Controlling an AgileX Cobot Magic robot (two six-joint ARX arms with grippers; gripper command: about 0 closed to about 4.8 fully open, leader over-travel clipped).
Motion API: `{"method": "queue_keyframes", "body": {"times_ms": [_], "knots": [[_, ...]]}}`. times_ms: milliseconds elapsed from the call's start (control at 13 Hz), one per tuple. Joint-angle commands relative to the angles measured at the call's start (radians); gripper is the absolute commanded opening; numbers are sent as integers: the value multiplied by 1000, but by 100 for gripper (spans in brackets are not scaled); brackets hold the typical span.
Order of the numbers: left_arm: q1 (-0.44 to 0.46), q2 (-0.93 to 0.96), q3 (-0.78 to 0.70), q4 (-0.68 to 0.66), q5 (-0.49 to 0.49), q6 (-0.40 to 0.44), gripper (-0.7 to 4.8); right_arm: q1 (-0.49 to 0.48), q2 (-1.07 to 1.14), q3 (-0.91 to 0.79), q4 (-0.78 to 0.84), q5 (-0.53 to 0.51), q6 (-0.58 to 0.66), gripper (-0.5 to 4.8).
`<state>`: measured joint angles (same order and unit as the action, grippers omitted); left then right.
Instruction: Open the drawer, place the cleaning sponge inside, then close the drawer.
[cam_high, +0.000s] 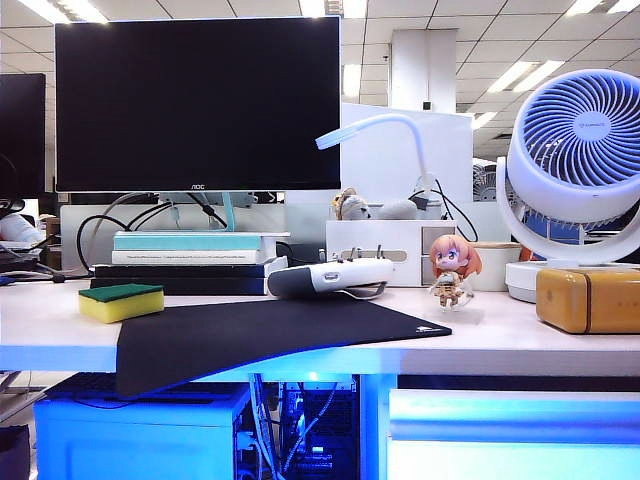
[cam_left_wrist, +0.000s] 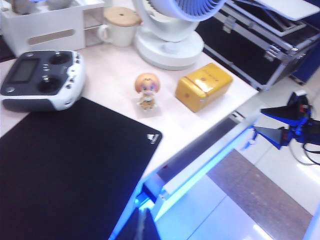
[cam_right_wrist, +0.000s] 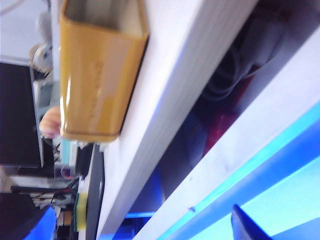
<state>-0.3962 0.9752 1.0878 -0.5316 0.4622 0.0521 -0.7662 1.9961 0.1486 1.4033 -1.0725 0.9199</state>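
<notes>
Cleaning sponge (cam_high: 121, 301) sits on the desk (cam_high: 520, 335) near its left front edge, green layer up, just left of the black mouse mat (cam_high: 270, 335) and apart from both arms; in the right wrist view only a thin yellow-green sliver of it shows far off (cam_right_wrist: 80, 212). Drawer (cam_high: 514, 432) hangs under the desk's right front edge, white front lit blue. In the exterior view it is cut off by the frame's lower and right borders, so how far out it stands is hard to tell there. The left wrist view shows it pulled out some from the desk front, a dark gap along its top (cam_left_wrist: 210, 150), inside partly visible in the right wrist view.

No arm shows in the exterior view. Left gripper (cam_left_wrist: 142, 225) is barely in frame in its own view, just a dark tip at the picture border near the desk's front edge by the mat corner; fingers closed tight with nothing seen between them. Right gripper: both dark finger tips show, one at the lower left, the other below the desk's front edge against the blue-lit drawer front (cam_right_wrist: 260, 165), view tilted and blurred; fingers spread wide, empty as far as can be seen.

Yellow-orange box (cam_high: 590, 299) sits at the desk's right edge, cut by the frame. Figurine (cam_high: 453, 270), controller (cam_high: 330, 277), white fan (cam_high: 578, 170) stand behind the mat. Monitor (cam_high: 197, 103) at the back
</notes>
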Motion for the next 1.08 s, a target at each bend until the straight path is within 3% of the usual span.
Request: {"method": "queue_keyframes", "body": {"times_ms": [77,154,231,385,539,616,1002,1079], "knots": [[0,-2,6,21,13,0,-6,-1,-166,24,15,-34,154,479],[0,-2,6,26,13,0,-6,-1,-197,31,15,-33,184,479],[0,-3,6,27,14,0,-6,-1,-215,56,15,-7,292,332],[0,-3,6,26,14,0,-6,-1,-215,63,14,49,356,322],[0,-3,6,26,13,0,-6,-1,-214,68,13,140,367,323],[0,-3,6,28,13,0,-6,0,-214,112,13,150,366,479],[0,-2,6,58,13,0,-6,5,-215,200,14,138,389,479],[0,-3,6,58,13,0,-6,16,-229,231,14,113,388,35]]}}
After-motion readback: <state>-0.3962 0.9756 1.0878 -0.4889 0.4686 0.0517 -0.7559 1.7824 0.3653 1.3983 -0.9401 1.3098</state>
